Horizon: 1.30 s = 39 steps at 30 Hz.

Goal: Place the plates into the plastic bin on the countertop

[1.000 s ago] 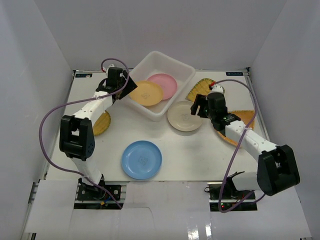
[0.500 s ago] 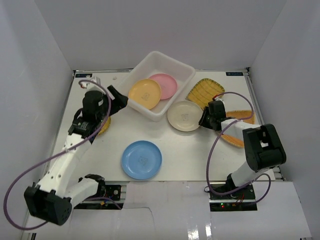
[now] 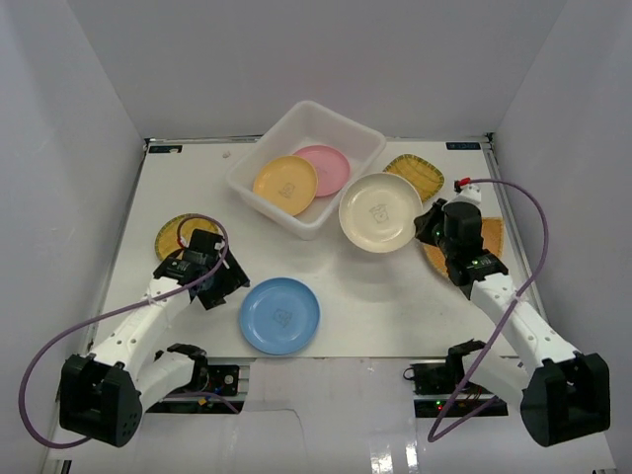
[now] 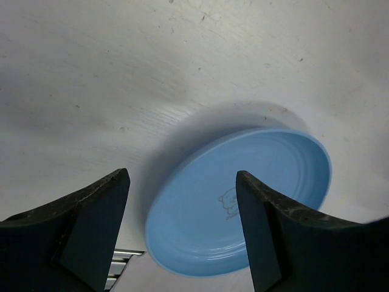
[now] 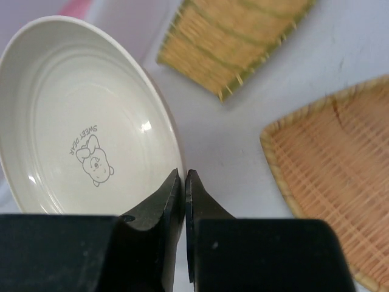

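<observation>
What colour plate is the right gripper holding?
Cream plate with a cartoon print; clearest in right wrist view.

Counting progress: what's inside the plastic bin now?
Two plates: an orange-yellow plate and a pink plate, side by side in the plastic bin. Anything beneath them is covered.

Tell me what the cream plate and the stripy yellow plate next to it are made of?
Cream plate: probably hard plastic or melamine with a glossy finish. It shows bright glints, moulded rings and a printed cartoon.
Stripy yellow plate: looks like woven straw or bamboo, matt, with fine strands, or perhaps a moulded imitation.
</observation>
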Each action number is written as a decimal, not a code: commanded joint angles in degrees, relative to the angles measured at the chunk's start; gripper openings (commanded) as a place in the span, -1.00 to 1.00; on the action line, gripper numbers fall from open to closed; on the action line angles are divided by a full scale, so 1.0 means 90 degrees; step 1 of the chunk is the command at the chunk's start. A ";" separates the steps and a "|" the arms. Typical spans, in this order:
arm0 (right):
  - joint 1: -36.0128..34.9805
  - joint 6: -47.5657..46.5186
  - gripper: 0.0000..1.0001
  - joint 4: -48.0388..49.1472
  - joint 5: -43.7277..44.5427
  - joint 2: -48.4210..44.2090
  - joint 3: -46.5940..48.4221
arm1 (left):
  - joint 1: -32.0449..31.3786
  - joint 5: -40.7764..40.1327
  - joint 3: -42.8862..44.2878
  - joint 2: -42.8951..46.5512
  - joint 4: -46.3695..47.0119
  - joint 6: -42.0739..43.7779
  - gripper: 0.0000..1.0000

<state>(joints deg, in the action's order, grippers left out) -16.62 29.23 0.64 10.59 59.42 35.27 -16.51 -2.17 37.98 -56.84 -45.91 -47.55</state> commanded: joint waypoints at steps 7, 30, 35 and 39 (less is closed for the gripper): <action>-0.0447 -0.0445 -0.85 0.0553 -0.0405 0.2154 0.3506 | -0.0079 0.0700 -0.0440 -0.1056 0.0784 0.0019 0.27; -0.0900 -0.0915 0.33 -0.0482 -0.0405 0.3957 0.5697 | -0.0138 0.1317 0.1497 0.0700 -0.0153 0.0752 -1.00; 0.0311 -0.0125 0.24 0.0266 -0.0746 0.1920 0.3079 | -0.0138 0.1091 0.3424 -0.0671 0.0500 0.0762 -1.00; 0.1493 0.0384 0.23 0.0485 -0.1360 0.0705 0.1251 | -0.0138 0.0606 0.4401 -0.2206 0.1710 0.0645 -1.00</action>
<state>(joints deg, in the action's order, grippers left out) -6.90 28.12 3.07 3.53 69.43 54.46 -17.61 7.25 74.19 -67.18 -38.06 -41.36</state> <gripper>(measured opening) 0.618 0.196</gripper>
